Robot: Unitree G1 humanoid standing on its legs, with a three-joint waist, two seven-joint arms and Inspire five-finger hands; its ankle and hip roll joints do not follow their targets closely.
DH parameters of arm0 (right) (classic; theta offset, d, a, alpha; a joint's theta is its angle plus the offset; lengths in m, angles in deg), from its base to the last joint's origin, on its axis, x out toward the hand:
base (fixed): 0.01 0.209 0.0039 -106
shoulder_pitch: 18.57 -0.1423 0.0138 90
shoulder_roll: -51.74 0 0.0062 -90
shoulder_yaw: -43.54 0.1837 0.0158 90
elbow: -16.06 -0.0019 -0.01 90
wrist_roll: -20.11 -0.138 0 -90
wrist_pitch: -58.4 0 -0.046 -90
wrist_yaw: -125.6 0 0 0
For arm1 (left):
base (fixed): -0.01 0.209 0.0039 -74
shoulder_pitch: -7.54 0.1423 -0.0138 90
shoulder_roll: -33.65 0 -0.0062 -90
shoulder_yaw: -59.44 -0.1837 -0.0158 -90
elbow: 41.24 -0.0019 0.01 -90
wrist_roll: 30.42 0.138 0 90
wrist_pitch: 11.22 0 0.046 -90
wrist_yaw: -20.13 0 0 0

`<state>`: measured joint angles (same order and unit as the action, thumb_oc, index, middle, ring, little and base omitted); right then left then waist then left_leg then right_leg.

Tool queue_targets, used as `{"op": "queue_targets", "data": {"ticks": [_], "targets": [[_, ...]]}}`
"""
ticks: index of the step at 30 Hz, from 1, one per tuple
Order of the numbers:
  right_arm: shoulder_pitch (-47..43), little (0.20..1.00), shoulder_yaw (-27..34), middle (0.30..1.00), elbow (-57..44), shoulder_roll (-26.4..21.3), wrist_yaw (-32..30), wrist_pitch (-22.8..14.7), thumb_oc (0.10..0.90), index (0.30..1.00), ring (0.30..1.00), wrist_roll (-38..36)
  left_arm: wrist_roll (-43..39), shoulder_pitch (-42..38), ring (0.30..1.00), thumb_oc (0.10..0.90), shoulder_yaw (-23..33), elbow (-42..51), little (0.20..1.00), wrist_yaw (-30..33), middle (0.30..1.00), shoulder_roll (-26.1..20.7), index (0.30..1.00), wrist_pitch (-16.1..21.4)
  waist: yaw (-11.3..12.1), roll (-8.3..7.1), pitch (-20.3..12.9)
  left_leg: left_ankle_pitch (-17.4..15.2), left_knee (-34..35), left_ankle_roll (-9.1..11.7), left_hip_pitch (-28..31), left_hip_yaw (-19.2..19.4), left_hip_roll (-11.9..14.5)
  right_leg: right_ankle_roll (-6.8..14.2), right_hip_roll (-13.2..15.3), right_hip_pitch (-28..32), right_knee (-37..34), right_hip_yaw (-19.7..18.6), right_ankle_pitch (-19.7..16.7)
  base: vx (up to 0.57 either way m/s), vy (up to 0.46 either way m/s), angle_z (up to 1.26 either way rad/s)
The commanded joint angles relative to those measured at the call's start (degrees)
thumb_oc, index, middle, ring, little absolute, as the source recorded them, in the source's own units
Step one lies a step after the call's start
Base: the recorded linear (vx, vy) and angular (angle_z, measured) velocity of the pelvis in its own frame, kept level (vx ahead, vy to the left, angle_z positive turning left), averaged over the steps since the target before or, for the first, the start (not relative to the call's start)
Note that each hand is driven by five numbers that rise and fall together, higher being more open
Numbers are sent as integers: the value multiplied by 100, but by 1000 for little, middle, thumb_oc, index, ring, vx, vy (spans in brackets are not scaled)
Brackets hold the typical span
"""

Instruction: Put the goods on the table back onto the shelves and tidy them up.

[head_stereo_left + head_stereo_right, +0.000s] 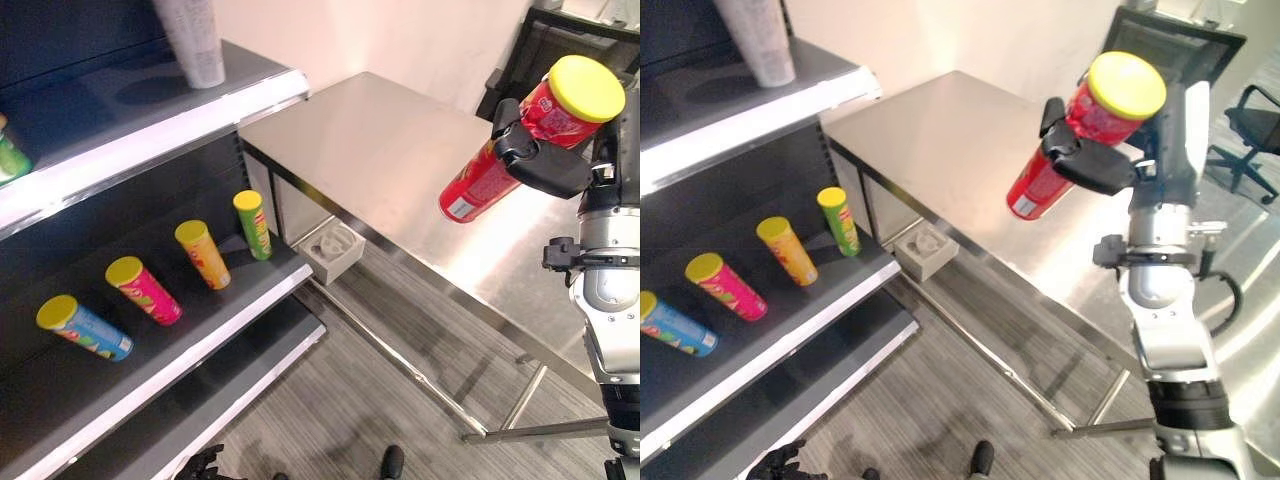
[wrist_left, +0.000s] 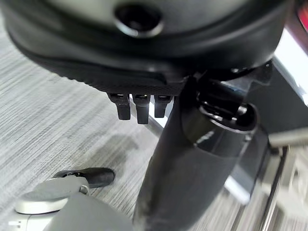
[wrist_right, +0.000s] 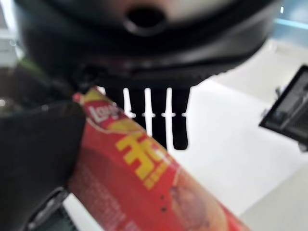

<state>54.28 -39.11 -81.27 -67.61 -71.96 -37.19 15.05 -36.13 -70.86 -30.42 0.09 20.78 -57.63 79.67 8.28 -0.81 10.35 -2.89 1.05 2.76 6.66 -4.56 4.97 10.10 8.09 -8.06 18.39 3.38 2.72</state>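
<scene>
Red can (image 1: 505, 150) clamped in right robot hand (image 1: 540, 160), held tilted high over bench (image 1: 400, 170), lid up. Left robot hand (image 2: 139, 103) hung low over floor, fingers relaxed. Can best carried left to shelf (image 1: 180, 340), stood beside blue can (image 1: 253, 224), row spacing matched.

tabletop (image 1: 400, 150): brushed metal, smooth, dull sheen
red can (image 1: 490, 165): glossy printed wrap
lid (image 1: 587, 87): yellow plastic, smooth
shelves (image 1: 190, 330): dark matt boards, glossy white edges
floor (image 1: 350, 420): grey wood-grain, matt
</scene>
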Motion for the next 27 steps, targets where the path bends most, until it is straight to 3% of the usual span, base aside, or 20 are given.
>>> {"op": "queue_targets", "data": {"ticks": [1, 5, 6, 8, 9, 11, 12, 13, 15, 16, 17, 19, 20, 21, 22, 24, 27], "targets": [[-1144, 300, 519, 300, -503, -363, -108, -527, 400, 300, 300, -82, -301, 47, 900, 800, -368, -36, 900, -2, 900, -500, 900, 98, 418, -448, -444, 227, 103, 121, -620, -660, -237, -93, 89, 1337, -1305, 366, 371, -98, -464, 136], [-1408, 300, 292, 300, -484, -522, -53, -651, 400, 300, 300, -245, -479, 8, 900, 800, -439, 167, 900, -4, 900, -504, 900, 139, 576, -424, -400, 738, 143, 477, -1130, -1009, 78, -320, -402, 1667, -2303, 417, 246, -184, -362, 41], [-1421, 300, 286, 300, -470, -533, -55, -658, 400, 300, 300, -248, -482, 5, 900, 800, -441, 173, 900, -4, 900, -500, 900, 135, 551, -410, -401, 752, 158, 491, -1138, -1041, 91, -333, -421, 1675, -2322, 445, 235, -158, -186, 20], [-1540, 300, 221, 300, -466, -673, -44, -663, 400, 300, 300, -287, -498, -75, 900, 800, -517, 284, 900, -26, 900, -521, 900, 138, 581, -290, -270, 1110, 207, 671, -1473, -1201, 197, -423, -598, 1655, -2339, 654, 323, -300, -159, 63], [-1548, 300, 176, 300, -483, -773, -82, -631, 400, 300, 300, -223, -492, -152, 900, 800, -556, 312, 900, -30, 900, -477, 900, 122, 535, -251, -124, 1115, 60, 620, -1848, -704, 229, -438, -525, 1608, -2339, 980, 271, -418, -100, 182], [-1563, 300, 44, 300, -548, -790, -55, -553, 400, 300, 300, -127, -465, -71, 900, 800, -473, 336, 900, -31, 900, -401, 900, 126, 534, -203, -104, 1032, -417, 551, -1842, 23, 411, -416, -385, 1519, -2339, 1400, 132, -377, 17, 169], [-1423, 300, 101, 300, -547, -755, -59, -554, 400, 300, 300, -76, -417, 10, 900, 800, -432, 339, 900, -44, 900, -358, 900, 143, 495, -206, -100, 802, -617, 548, -1596, 71, 499, -417, -255, 1499, -2339, 1616, 47, -254, 58, 63], [-1412, 300, 111, 300, -555, -754, -58, -553, 400, 300, 300, -74, -416, 11, 900, 800, -435, 342, 900, -44, 900, -360, 900, 142, 483, -205, -100, 823, -623, 539, -1615, 54, 488, -412, -249, 1493, -2339, 1635, 28, -279, 120, 106], [-1007, 300, 329, 300, -600, -703, -83, -551, 400, 300, 300, 101, -285, 9, 900, 800, -412, 275, 900, -52, 900, -345, 900, 115, 222, -213, -155, 541, -909, 528, -1079, 575, 1015, -356, 12, 1395, -2339, 2050, -108, -199, 152, 112], [-985, 300, 339, 300, -614, -696, -85, -548, 400, 300, 300, 108, -282, 15, 900, 800, -417, 274, 900, -52, 900, -347, 900, 116, 226, -202, -145, 526, -912, 535, -1055, 572, 1028, -355, 0, 1421, -2339, 2053, -101, -152, 259, 95], [-724, 300, 497, 300, -676, -748, -34, -482, 400, 300, 300, 207, -135, 9, 900, 800, -427, 329, 900, -78, 900, -382, 900, 90, -3, -143, -220, 630, -970, 619, -668, 1058, 1485, -299, 228, 1375, -2308, 2372, -210, -151, 317, 113], [-535, 300, 567, 300, -736, -750, 81, -438, 400, 300, 300, 230, -34, 53, 900, 800, -424, 392, 900, -107, 900, -418, 900, 83, -149, -38, -257, 852, -1060, 742, -438, 1216, 1772, -194, 465, 1368, -2260, 2619, -355, -155, 409, 112], [-482, 300, 590, 300, -764, -746, 151, -407, 400, 300, 300, 237, -3, 80, 900, 800, -431, 404, 900, -117, 900, -405, 900, 82, -202, 24, -280, 897, -1076, 811, -378, 1181, 1803, -118, 601, 1362, -2241, 2708, -457, -83, 556, 100], [-340, 300, 610, 300, -841, -674, 269, -364, 400, 300, 300, 266, 53, 115, 900, 800, -436, 411, 900, -90, 900, -379, 900, 71, -315, 164, -389, 530, -712, 945, -115, 1141, 1704, 124, 865, 1328, -2163, 2759, -611, -80, 572, 103], [-195, 300, 675, 300, -886, -609, 330, -317, 400, 300, 300, 283, 65, 98, 900, 800, -421, 399, 900, -90, 900, -358, 900, 50, -346, 218, -439, 256, -441, 915, -68, 1187, 1568, 189, 1007, 1292, -2128, 2781, -705, -67, 603, 95], [114, 300, 841, 300, -930, -413, 362, -260, 400, 300, 300, 363, 171, 39, 900, 800, -458, 320, 900, -71, 900, -364, 900, 45, -330, 205, -501, 3, -85, 813, -36, 1218, 1211, 387, 1374, 1222, -2060, 2885, -1011, -101, 493, 91], [431, 300, 885, 300, -985, -57, 400, -145, 400, 300, 300, 517, 305, -15, 900, 800, -458, 279, 900, -15, 900, -441, 900, 28, -327, 106, -480, -60, 314, 555, -2, 1258, 625, 483, 1847, 993, -2008, 2899, -1500, -121, 447, 58]]}}
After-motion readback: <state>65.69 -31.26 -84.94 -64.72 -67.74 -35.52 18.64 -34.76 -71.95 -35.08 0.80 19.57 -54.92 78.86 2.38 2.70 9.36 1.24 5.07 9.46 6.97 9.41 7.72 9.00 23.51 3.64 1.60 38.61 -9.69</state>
